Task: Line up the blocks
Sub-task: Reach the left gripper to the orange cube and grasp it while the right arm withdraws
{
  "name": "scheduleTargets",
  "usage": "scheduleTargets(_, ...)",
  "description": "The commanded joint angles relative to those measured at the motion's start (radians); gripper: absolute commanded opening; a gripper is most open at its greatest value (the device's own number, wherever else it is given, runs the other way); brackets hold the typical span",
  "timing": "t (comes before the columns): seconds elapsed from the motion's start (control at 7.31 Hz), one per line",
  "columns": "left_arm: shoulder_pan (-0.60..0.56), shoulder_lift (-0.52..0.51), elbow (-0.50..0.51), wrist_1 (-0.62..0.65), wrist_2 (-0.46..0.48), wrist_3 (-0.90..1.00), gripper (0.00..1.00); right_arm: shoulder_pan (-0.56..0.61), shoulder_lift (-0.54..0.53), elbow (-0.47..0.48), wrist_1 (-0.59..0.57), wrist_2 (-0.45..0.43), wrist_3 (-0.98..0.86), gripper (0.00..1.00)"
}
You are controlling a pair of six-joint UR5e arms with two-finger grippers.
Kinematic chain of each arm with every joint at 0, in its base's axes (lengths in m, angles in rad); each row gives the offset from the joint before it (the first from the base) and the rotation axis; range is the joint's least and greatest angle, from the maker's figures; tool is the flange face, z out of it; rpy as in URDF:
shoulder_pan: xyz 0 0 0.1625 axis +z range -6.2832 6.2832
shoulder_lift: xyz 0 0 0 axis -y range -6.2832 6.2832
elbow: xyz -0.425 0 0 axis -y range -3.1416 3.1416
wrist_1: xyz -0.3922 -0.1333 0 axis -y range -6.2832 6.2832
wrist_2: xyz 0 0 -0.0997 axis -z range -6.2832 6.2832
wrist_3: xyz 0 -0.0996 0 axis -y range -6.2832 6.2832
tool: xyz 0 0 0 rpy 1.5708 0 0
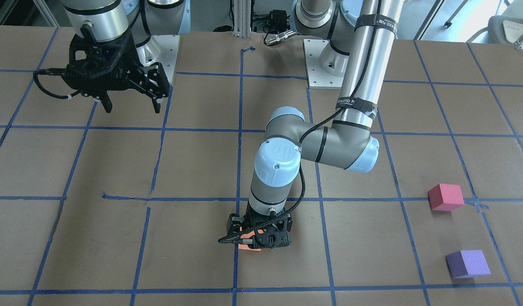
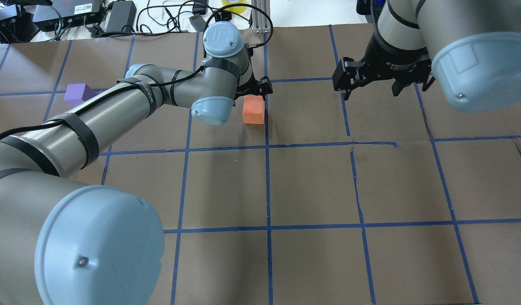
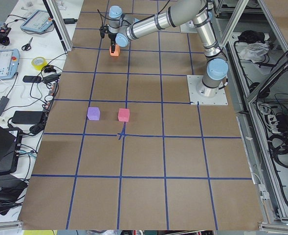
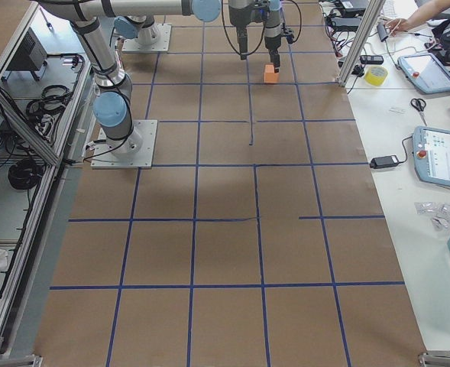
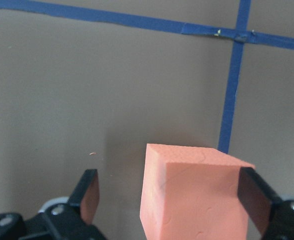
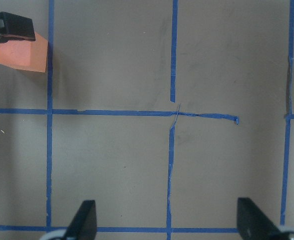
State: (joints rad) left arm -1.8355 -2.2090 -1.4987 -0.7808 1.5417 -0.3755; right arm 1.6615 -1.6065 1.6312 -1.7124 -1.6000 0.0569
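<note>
The orange block (image 5: 194,195) sits on the table beside a blue tape line and also shows in the overhead view (image 2: 253,110). My left gripper (image 5: 171,197) is low over it and open, with one finger on each side of the block. There is a gap at the left finger (image 5: 89,195). The pinkish-red block (image 1: 445,197) and the purple block (image 1: 467,263) lie apart from it, far off on my left side. My right gripper (image 1: 132,106) is open and empty, and it hovers above the table on my right.
The table is brown paper with a blue tape grid (image 2: 268,146). The arm base plates (image 1: 325,63) stand at the robot's edge. Cables and devices (image 2: 116,12) lie beyond the far edge. A side bench holds tablets and tape (image 4: 377,75).
</note>
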Motion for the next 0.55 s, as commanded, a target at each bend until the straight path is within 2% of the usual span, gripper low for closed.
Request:
scheduleTargets(0.0,-0.004,-0.009,-0.006,0.000,-0.002,-0.012,1.00,0.000,-0.009,-0.001,0.004,0.000,-0.006,1.00)
scheduleTargets(0.27,-0.014,-0.020,-0.012,0.002,-0.002,-0.013,1.00,0.000,-0.010,-0.001,0.000,0.000,-0.006,1.00)
scheduleTargets(0.41,-0.027,-0.018,-0.012,0.002,-0.002,-0.011,0.95,0.000,-0.010,-0.001,0.001,0.003,-0.005,1.00)
